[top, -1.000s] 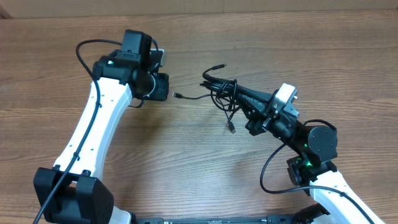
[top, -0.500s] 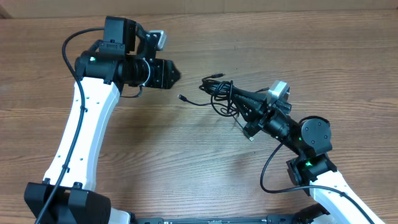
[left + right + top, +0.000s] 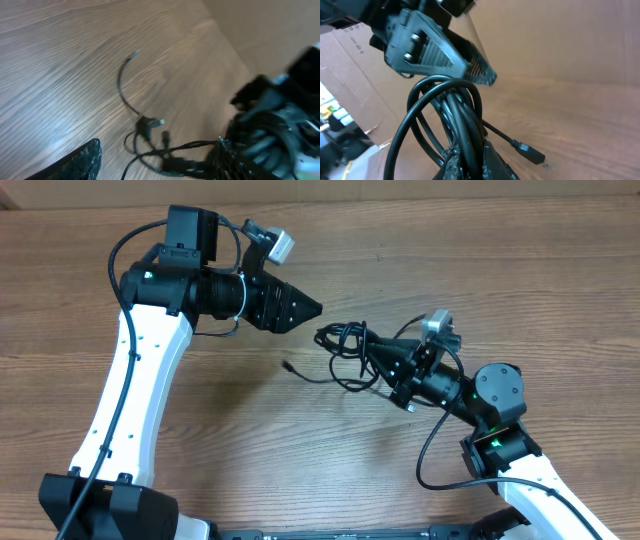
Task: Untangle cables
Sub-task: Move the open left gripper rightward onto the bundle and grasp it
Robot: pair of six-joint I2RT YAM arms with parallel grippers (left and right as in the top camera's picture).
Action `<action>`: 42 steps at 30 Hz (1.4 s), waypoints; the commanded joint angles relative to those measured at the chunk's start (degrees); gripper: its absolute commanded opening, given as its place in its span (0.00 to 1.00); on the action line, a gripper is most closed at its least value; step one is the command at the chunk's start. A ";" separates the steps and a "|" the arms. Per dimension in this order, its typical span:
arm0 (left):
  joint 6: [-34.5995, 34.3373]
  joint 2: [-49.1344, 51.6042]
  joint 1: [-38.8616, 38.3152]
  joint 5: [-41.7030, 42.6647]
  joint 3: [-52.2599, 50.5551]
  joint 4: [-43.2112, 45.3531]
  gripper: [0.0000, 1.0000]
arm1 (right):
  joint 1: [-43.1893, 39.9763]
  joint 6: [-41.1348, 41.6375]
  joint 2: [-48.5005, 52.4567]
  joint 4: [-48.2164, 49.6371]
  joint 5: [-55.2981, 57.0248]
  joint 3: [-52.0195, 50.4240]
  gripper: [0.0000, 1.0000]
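1. My left tool point(image 3: 308, 308) has spread its jaws, left the loose plug end point(image 3: 288, 365) and swung round to point at the cables point(image 3: 348, 345).
2. My right tool point(image 3: 392, 368) has dragged the bunch slightly toward the near edge of the worktop point(image 3: 500, 260); the plug end trailed along.

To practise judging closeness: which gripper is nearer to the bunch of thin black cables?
Right. The right gripper is shut on the bunch of thin black cables, touching it. The left gripper hovers open just off the bunch's other side, not touching.

matt wood-grain table point(image 3: 300, 450), glossy blk rubbery cables point(image 3: 462, 120)
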 commanded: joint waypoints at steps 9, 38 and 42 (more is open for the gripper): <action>3.69 -1.14 0.09 5.16 1.49 -0.68 0.71 | -0.11 2.80 -0.79 0.09 -0.74 0.48 0.04; 3.69 -1.14 -12.24 -4.74 1.49 3.52 1.00 | -0.11 2.58 -0.79 0.07 24.90 0.48 0.07; 3.72 -1.14 -15.23 -11.39 1.49 5.95 1.00 | -0.11 2.58 -0.79 0.02 24.87 0.48 0.07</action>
